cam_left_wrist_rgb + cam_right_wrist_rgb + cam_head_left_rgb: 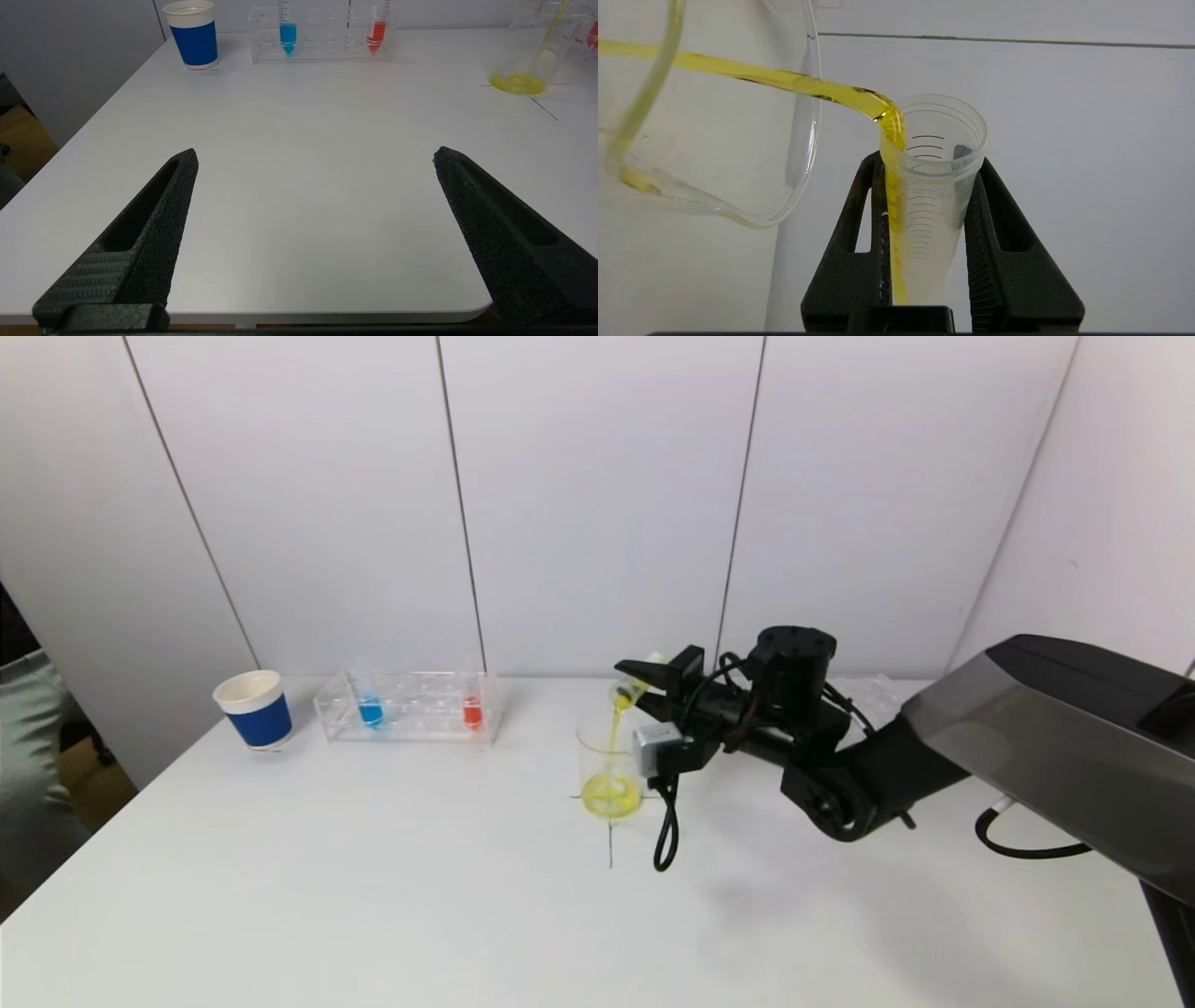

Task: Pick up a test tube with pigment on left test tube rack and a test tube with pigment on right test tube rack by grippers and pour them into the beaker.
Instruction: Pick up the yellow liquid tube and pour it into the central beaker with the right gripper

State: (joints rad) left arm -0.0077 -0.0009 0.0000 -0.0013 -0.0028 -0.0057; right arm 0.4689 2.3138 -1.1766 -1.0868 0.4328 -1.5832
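From the head view, we see our right tool (644, 683) holding a tube (627, 692) tipped over the beaker (609, 767). A thin yellow stream runs down from the tube's mouth into the beaker, and a yellow pool sits at the bottom. The beaker stands on the white table (373, 896), on a small cross mark. Off to our left is the left rack (409, 707), with a blue tube (370, 707) and a red tube (472, 709) standing in it. A blue cup (254, 708) sits just beside that rack. Our left arm does not show here.

From the left wrist view, we see our left tool (316, 156) spread wide, with nothing between its two black fingers (154, 224). It hangs over bare table near the front edge, well apart from the rack (322, 35). The beaker (542, 44) with its yellow pool is far off to the side.

From the right wrist view, we see the tube (927, 196) pinched tight between the two fingers (852, 261). Yellow liquid runs along one inner wall and pours over the lip into the beaker (738, 116). Only a little is left in the tube.

We think we are in the step of pouring the right tube. Next we should keep it tipped until the last drops fall, and hold its mouth over the beaker. After that, the left tool needs to go to the left rack and grab a tube.
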